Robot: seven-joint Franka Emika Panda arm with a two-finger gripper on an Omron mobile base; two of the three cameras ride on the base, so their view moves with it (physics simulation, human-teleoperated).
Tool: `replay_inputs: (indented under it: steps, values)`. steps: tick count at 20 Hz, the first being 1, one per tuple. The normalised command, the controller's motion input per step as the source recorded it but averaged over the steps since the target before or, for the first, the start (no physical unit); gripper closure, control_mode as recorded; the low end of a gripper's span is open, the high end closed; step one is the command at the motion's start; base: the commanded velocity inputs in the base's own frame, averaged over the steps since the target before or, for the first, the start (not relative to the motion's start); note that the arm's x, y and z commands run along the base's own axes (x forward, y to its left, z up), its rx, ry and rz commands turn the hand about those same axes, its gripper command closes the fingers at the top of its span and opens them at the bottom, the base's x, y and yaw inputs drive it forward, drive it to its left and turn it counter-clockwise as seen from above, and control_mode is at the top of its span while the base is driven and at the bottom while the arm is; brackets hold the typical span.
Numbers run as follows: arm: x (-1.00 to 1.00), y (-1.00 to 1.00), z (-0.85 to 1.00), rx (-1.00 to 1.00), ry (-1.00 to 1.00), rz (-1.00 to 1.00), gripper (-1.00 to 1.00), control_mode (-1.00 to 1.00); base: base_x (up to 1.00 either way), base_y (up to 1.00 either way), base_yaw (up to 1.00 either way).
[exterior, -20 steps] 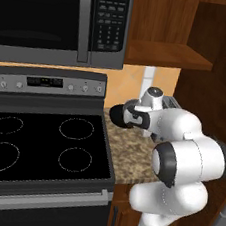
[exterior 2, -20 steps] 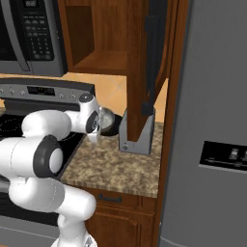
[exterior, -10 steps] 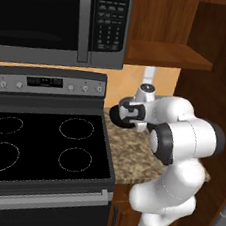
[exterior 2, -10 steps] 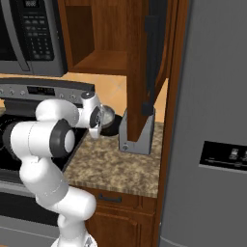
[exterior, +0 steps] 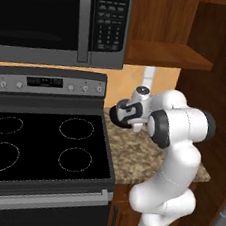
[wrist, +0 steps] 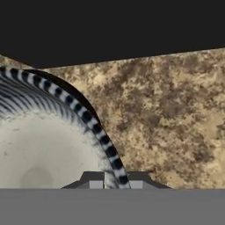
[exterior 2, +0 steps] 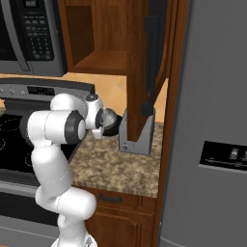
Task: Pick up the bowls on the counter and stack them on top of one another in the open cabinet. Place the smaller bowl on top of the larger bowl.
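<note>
My gripper (exterior: 125,116) (exterior 2: 105,122) (wrist: 112,183) is shut on the rim of a round bowl (exterior: 117,117) (exterior 2: 113,123). The bowl looks glossy black from outside. In the hand view the bowl (wrist: 39,145) has a pale inside and a black-and-white striped rim. I cannot tell from size whether it is the larger or the smaller one. It stands on the speckled granite counter (exterior: 150,155) (exterior 2: 120,164) (wrist: 167,105), near the stove's edge. Above it is the wooden cabinet, with a bare shelf (exterior: 163,53) (exterior 2: 103,62).
The cabinet door (exterior 2: 150,58) hangs open over a grey block (exterior 2: 137,136) on the counter. The black stovetop (exterior: 40,146) lies to the left, under the microwave (exterior: 47,15). A grey fridge (exterior 2: 212,120) bounds the right. A white post (exterior: 149,78) stands at the back wall.
The arm's elbow has swung up and over the counter. The hand has moved to the bowl, which has stayed in place. The grip has now closed on the rim.
</note>
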Motion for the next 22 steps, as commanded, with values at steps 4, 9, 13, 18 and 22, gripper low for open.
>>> replay_inputs:
  steps: [4, 9, 13, 18, 22]
  values:
    - [0.28, 0.0, -0.39, 0.0, 0.0, 0.0, 1.0, -1.0, 0.0, 0.0, 0.0]
    - [0.25, 0.0, -0.29, 0.0, 0.0, 0.0, 1.0, -1.0, 0.0, 0.0, 0.0]
    - [0.19, 0.0, -0.22, 0.0, 0.0, 0.0, -1.0, -1.0, 0.0, 0.0, 0.0]
    - [0.07, 0.0, -0.03, 0.0, -0.03, -0.01, -1.0, -1.0, 0.0, 0.0, 0.0]
    - [0.0, 0.0, 0.14, 0.0, -0.07, -0.01, -1.0, -1.0, 0.0, 0.0, 0.0]
